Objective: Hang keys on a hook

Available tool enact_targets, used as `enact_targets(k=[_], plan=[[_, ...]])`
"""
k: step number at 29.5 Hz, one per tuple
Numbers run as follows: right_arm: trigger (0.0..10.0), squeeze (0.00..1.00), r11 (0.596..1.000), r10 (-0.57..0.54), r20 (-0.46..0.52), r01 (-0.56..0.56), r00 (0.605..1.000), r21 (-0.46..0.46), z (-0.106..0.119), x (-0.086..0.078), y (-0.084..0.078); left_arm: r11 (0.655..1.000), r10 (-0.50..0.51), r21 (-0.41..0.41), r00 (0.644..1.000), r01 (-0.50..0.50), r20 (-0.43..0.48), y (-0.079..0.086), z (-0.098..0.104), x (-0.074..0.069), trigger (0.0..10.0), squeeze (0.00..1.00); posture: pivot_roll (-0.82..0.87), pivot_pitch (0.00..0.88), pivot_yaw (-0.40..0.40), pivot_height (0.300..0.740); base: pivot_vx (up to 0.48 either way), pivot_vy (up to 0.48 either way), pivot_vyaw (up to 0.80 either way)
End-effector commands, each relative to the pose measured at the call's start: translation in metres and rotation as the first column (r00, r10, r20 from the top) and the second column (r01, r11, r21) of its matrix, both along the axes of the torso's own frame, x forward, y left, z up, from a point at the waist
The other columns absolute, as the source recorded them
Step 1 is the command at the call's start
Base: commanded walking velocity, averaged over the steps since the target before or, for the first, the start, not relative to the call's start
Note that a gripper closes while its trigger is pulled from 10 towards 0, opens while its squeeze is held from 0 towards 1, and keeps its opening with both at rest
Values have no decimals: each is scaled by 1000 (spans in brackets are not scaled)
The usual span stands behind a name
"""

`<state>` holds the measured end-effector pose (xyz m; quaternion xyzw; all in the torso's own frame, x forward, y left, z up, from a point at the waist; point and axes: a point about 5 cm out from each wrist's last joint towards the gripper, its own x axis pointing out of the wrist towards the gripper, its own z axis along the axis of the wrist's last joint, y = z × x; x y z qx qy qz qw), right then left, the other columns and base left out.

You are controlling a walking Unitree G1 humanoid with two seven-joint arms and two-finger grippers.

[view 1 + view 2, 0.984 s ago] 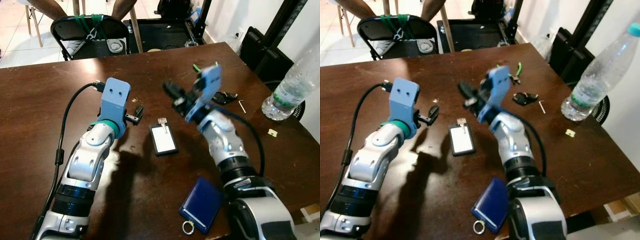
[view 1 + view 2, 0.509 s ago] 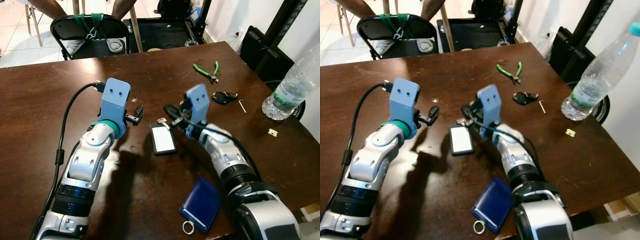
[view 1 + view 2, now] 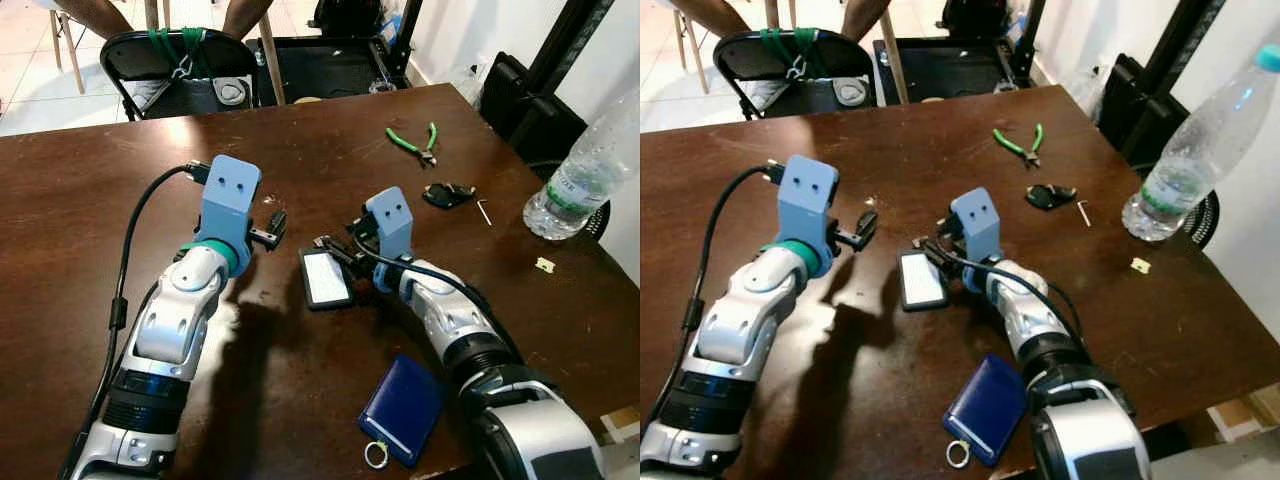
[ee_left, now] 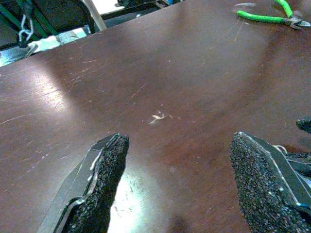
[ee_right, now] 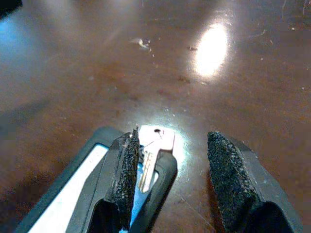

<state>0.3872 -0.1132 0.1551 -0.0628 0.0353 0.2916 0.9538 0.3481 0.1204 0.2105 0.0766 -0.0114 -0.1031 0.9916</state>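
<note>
Dark wooden surface [image 3: 80, 200] is carrying the key [image 5: 151, 154], which is lying on the end of a black tag [image 3: 326, 278]. We are reaching for it: our right claw [image 5: 170, 160] is spread wide, one finger over the key. Our left claw [image 4: 180, 179] is hovering released. Next we should be centring, then pinching. A metal hook is visible.

You had no legible text in view; the water bottle [image 3: 585, 180] label was too blurred to read.
</note>
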Motion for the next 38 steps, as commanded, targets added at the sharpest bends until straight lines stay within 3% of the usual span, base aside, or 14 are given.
enact_targets(k=[1,6,20,26,34,38], plan=[[10000,0,999,-36,13,36,999,-8,2,3,-2,1000,7,7,1000,-7,-30,2,-8,-2,10000,0,-84,161,36,740,0,0,0],[9843,0,994,-105,-3,105,994,-42,2,7,-9,1000,7,8,999,-7,-36,2,-9,-3,10000,0,-83,169,38,740,0,0,0],[10000,0,988,-145,6,145,989,-45,11,13,-14,1000,11,9,999,-10,-44,2,-10,-5,10000,0,-79,183,39,740,0,0,0],[10000,0,998,-35,64,31,997,50,29,14,3,1000,12,8,999,-12,-45,3,-10,-4,10000,0,-82,185,38,740,0,0,0],[10000,0,999,6,35,-7,999,37,23,11,27,1000,11,8,999,-10,-47,2,-10,-4,10000,0,-76,186,36,740,0,0,0],[10000,0,1000,15,25,-16,1000,23,20,10,31,1000,13,8,999,-13,-47,2,-10,-5,10000,0,-73,186,33,740,0,0,0]])
